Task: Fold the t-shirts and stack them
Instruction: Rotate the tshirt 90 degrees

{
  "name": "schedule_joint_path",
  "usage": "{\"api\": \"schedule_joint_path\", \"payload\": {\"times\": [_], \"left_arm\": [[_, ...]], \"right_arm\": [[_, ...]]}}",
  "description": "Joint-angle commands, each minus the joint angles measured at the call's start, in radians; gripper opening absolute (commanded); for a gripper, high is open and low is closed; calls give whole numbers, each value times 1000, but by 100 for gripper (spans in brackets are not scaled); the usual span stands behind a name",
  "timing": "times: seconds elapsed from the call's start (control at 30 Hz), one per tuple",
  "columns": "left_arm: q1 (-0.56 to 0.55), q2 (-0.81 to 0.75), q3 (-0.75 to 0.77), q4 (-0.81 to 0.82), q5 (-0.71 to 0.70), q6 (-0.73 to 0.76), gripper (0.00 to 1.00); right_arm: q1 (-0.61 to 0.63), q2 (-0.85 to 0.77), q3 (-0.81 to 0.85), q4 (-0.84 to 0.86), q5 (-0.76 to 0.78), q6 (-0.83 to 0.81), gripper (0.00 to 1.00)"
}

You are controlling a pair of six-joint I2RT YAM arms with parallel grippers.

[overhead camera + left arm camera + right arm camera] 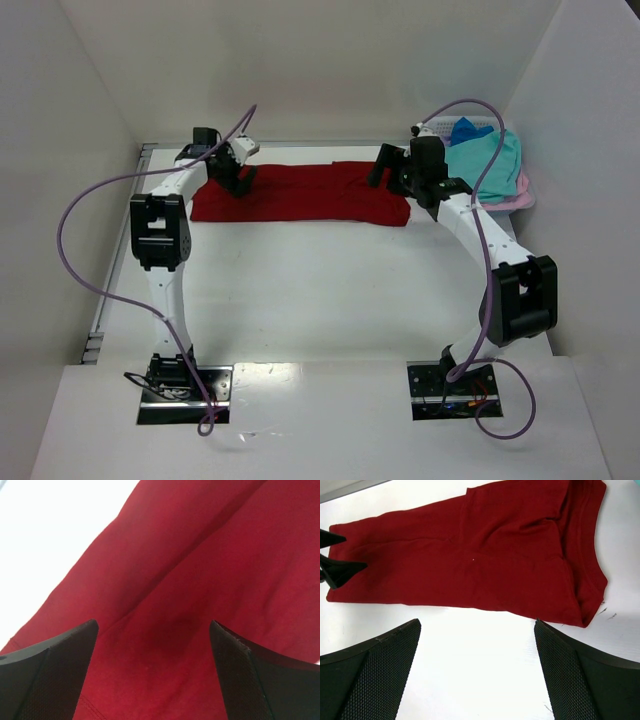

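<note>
My fingers are closest in both wrist views, spread wide with nothing between them. Left gripper (pixel 154 625) is open, low over red cloth; can't tell if the tips touch it. Right gripper (pixel 477 622) is open over bare table (pixel 470 670), just off the near edge of the cloth.

Dark red t-shirt (pixel 300 192): flat on the far half of the table, folded into a long strip with its long axis left-right. Left gripper is at its left end, right gripper at its right end. The right end shows stacked layers and a banded edge; can't tell collar from hem.

Count: one dark red, one teal t-shirt (pixel 490 160), one pink (pixel 518 195), one blue (pixel 465 130). The last three are piled in the far right corner on a pale basket (pixel 437 129).

The basket is mostly covered. Pink shows only as an edge under the teal, blue only as a small crumpled bit. My right arm cuts off part of the pile.
</note>
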Motion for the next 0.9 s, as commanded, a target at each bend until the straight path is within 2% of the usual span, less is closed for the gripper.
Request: {"api": "schedule_joint_path", "payload": {"times": [0.0,0.13,0.23,0.37,0.53,0.67,0.7,0.87], "left_arm": [[6,22,50,-30,-51,-13,99],[6,44,29,-58,-135,-14,99],[-3,85,87,-131,-195,-35,99],[-3,97,87,-188,-173,-46,99],[-34,97,68,-262,-216,-76,99],[-54,56,-57,-276,-234,-173,99],[-63,21,-91,-263,-234,-254,99],[-63,-126,-330,-98,-98,-473,99]], "right_arm": [[-8,-7,-3,0,-15,-17,100],[-8,2,17,0,-24,-17,100],[-8,2,50,-23,-24,-26,100],[-8,2,63,-32,-24,-26,100],[-8,-7,72,-32,-52,-26,100],[-8,-25,63,-32,-52,-17,100],[-8,-25,63,-23,-52,-17,100],[-8,-36,63,-23,-52,-17,100]]}}
